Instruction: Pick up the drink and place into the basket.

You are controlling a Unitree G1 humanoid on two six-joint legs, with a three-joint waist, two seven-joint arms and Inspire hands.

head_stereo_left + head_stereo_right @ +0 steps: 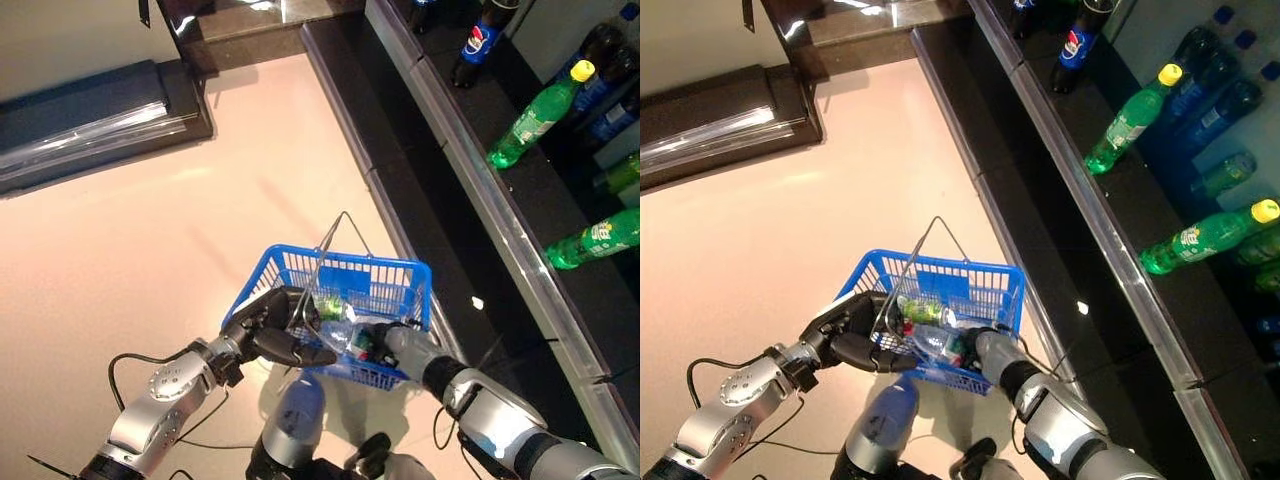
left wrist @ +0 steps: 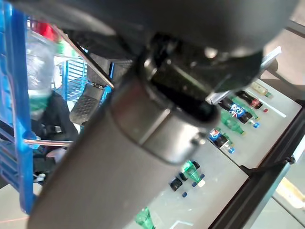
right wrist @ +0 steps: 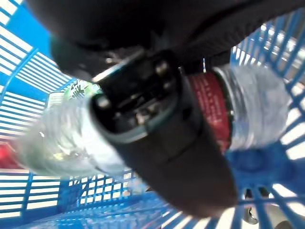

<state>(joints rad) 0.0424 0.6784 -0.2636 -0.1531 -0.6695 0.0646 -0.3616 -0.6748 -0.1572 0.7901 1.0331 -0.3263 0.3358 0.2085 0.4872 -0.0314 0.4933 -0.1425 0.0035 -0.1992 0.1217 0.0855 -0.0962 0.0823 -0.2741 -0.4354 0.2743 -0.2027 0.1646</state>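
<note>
The blue basket (image 1: 402,267) hangs off the floor in front of me. My left hand (image 1: 264,322) is shut on its thin wire handles (image 1: 345,216). My right hand (image 1: 402,346) reaches into the basket from the right and is shut on a clear bottle with a red label (image 1: 346,336). In the right wrist view the thumb lies across this bottle (image 3: 257,109), low inside the blue mesh. A green-labelled drink (image 1: 328,307) lies in the basket beside it; it also shows in the right eye view (image 1: 920,312).
A dark shelf with a metal front edge (image 1: 480,200) runs along the right, holding green bottles (image 1: 530,120) and a dark cola bottle (image 1: 478,45). A low dark platform (image 1: 90,115) stands at the upper left. Pale floor lies between.
</note>
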